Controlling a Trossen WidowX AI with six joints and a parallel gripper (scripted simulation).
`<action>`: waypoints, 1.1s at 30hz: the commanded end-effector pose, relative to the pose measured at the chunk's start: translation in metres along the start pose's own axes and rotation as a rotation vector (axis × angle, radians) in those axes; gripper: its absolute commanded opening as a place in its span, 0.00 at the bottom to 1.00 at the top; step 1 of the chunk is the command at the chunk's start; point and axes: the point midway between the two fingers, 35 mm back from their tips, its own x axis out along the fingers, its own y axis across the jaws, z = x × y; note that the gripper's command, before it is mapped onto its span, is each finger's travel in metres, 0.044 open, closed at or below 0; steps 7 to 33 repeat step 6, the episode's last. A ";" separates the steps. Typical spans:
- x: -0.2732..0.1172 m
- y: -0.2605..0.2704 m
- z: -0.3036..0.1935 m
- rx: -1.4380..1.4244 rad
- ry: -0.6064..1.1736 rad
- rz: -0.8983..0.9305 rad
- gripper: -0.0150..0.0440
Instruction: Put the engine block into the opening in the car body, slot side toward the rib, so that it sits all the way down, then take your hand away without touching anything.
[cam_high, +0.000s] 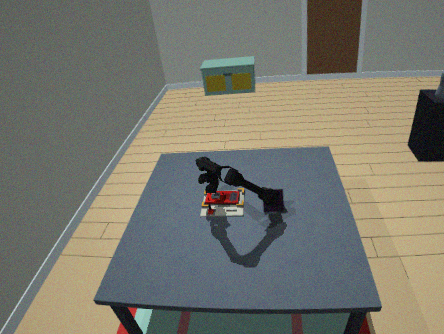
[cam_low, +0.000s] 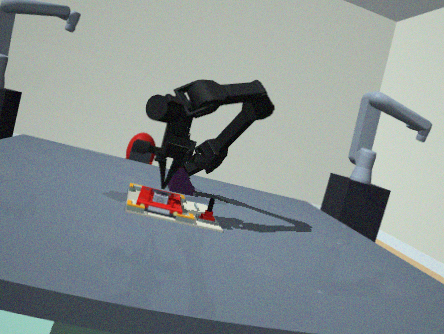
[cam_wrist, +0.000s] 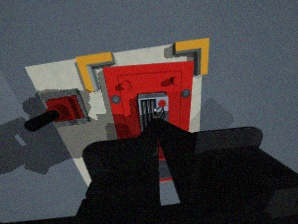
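The engine block (cam_low: 161, 198) (cam_wrist: 153, 107) lies within the opening of the red car body (cam_high: 231, 193) (cam_low: 145, 195) (cam_wrist: 149, 71), just where the task wants it. In the wrist view its slotted part sits toward nine o'clock and its red dot toward one o'clock. Whether it is all the way down, and whether the slots face the rib, I cannot tell: the fingertips cover its lower part.

The gripper (cam_low: 167, 184) (cam_wrist: 155, 122) is closed narrow, tip against tip, with nothing between. It points down over the block, and contact cannot be judged. Shut tips like these would suit a push from above, likely the step in hand, to seat a block that may stand proud.

Yellow corner pieces (cam_wrist: 198, 48) frame the body at eleven and one o'clock in the wrist view, presumably to keep it from sliding under a press. The black stick on its red base (cam_wrist: 65, 108) stands at nine o'clock, beside the body on the pale board (cam_high: 205, 212) (cam_low: 218, 228) (cam_wrist: 44, 75). A straight lift afterward seems safest, since swinging toward nine o'clock could clip that stick.
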 end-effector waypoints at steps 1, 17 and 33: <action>0.000 0.000 -0.001 -0.004 0.004 -0.002 0.25; 0.000 0.000 -0.001 -0.004 0.004 -0.002 0.34; 0.000 0.000 -0.001 -0.004 0.004 -0.002 0.34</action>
